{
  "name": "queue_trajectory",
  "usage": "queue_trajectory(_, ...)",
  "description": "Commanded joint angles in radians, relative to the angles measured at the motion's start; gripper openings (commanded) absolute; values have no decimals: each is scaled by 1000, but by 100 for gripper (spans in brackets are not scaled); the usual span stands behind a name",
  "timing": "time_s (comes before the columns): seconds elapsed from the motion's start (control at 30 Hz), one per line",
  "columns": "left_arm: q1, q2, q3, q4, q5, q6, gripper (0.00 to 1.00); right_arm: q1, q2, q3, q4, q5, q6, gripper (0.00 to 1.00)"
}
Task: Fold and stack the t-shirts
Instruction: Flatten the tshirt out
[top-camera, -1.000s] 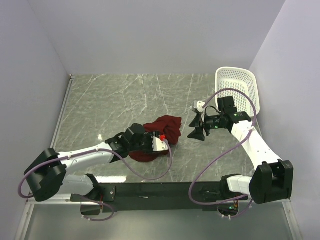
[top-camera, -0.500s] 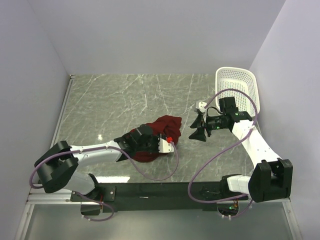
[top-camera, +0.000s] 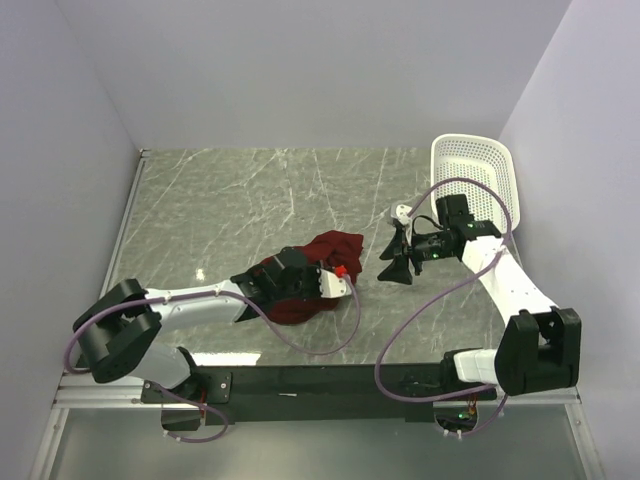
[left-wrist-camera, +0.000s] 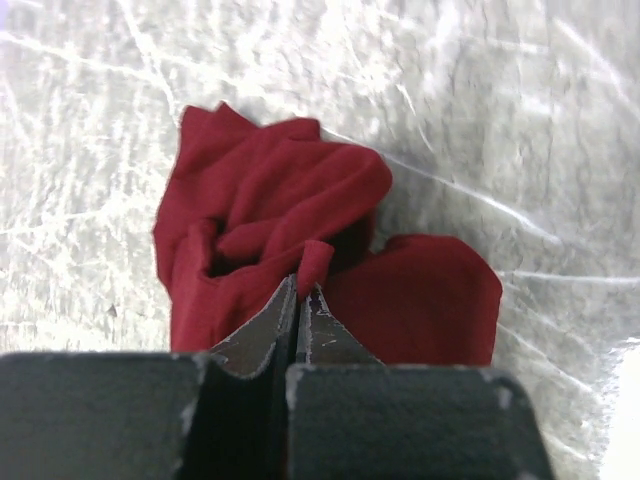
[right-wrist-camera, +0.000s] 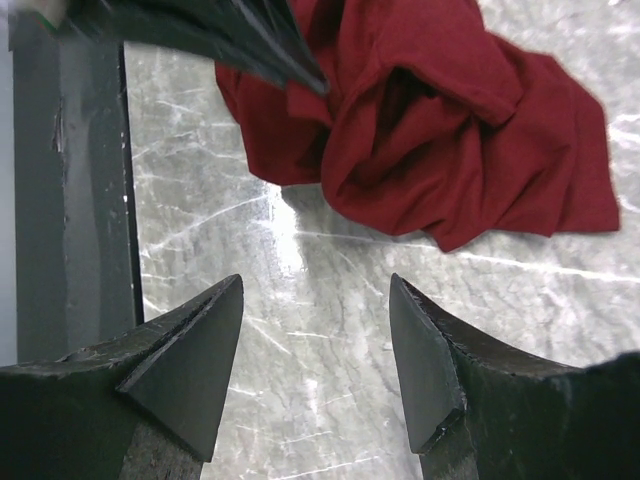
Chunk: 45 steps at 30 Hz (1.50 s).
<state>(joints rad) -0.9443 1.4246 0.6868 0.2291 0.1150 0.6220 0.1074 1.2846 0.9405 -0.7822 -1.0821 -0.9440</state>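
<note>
The left gripper (left-wrist-camera: 300, 291) is seen pressed together on a small ridge of cloth, pinched in the middle of the heaped t-shirt (left-wrist-camera: 270, 200). The maroon shirt is shown crumpled in a heap on the table (top-camera: 230, 200), towards the front and middle, between the two arms and closer to the left one. No flat panel, sleeve or neck tag can be made out among the bunched folds.

The right gripper (right-wrist-camera: 316, 283) is held just beside the heap on its right, apart from it, its fingers spread and nothing caught between them. A white basket (top-camera: 475, 175) stands upright at the far right corner, well apart from the shirt.

The step in hand is judged to be the first pick-up: the shirt is being gripped so that it can be opened out, and no fold has yet been made. A lift is called for next, high enough for the cloth to hang loose, and a second hold on a hem or shoulder would be needed from the right gripper before the shirt can be laid flat.
</note>
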Motion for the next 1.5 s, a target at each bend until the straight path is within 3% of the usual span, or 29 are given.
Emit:
queue_trajectory(0.0,-2,-119,0,91,-23,-106,1,1,30,11,-20,-12,-19,67)
queue_trajectory(0.17,6,-344,-21,14,-73,-230,1,115,25,-25,148,103,112,67)
queue_trajectory(0.37,52,-603,-67,-73,-112,-363,1,287,19,-52,385,358,278,67)
queue_trajectory(0.77,55,-932,-142,-221,-222,-447,1,440,171,7,416,530,280,67)
queue_trajectory(1.07,55,-1027,-145,-301,-241,-470,1,517,281,72,413,593,332,65)
queue_trajectory(1.1,55,-1032,-145,-303,-238,-472,1,517,291,81,414,600,346,63)
queue_trajectory(1.23,55,-1047,-135,-321,-242,-462,1,512,302,130,393,665,364,39)
queue_trajectory(1.33,55,-1056,-115,-338,-265,-440,1,479,260,210,327,654,373,0)
queue_trajectory(1.47,55,-1063,-63,-338,-340,-383,1,394,180,384,238,611,384,0)
